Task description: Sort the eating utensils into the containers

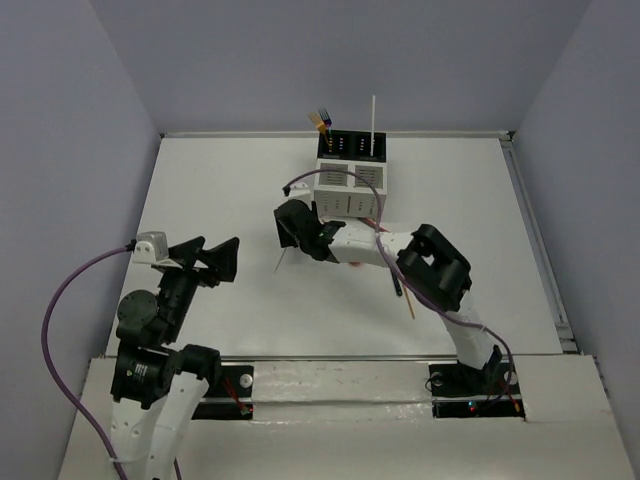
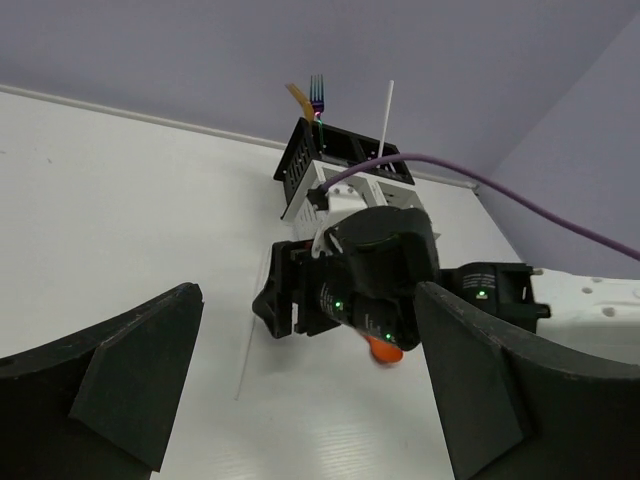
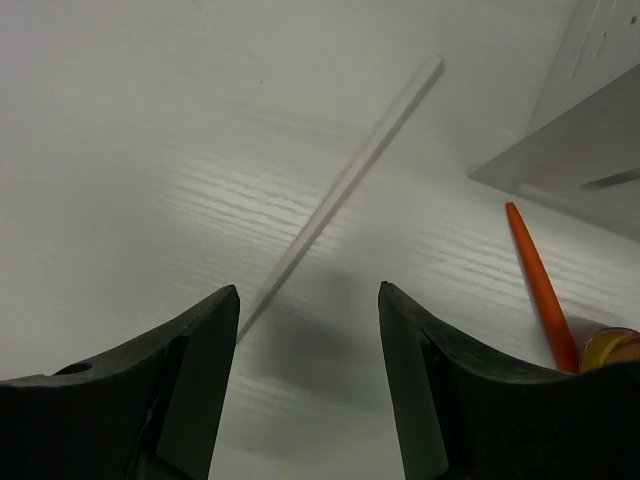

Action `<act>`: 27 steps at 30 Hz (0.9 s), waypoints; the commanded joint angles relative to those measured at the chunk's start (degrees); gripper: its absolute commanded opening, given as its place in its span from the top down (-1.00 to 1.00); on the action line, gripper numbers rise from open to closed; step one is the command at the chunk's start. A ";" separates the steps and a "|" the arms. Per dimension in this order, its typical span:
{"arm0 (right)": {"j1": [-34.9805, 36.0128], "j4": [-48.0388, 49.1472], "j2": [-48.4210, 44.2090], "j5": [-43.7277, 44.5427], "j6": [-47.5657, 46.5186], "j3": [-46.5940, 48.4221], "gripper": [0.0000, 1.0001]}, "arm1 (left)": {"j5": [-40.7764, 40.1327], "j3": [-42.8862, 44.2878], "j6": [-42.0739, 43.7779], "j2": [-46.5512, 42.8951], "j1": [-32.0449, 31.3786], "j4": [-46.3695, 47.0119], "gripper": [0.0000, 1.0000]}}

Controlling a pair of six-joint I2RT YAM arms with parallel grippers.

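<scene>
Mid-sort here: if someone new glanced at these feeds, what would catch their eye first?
The right gripper hangs open just above a white stick lying flat on the table, near the caddy. In the caddy's back compartments a second white stick and an iridescent fork stand upright. The left gripper sits open and empty, off to the left.

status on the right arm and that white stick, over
Right gripper open, empty, over white stick lying flat. Left gripper open, empty. Orange utensil beside the stick, caddy close by; neither blocks it.
</scene>
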 commanded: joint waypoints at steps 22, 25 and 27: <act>-0.32 -6.43 11.31 3.09 4.42 7.36 0.80 | -0.74 0.76 0.62 -1.88 -2.72 2.23 -0.98; 0.56 -5.03 5.43 1.50 2.93 -0.89 0.86 | -0.82 0.76 0.54 -1.96 -2.72 2.14 -0.98; 2.14 -2.83 1.91 -1.30 1.52 -8.54 0.86 | -0.82 0.76 0.62 -2.14 -2.72 2.14 -0.98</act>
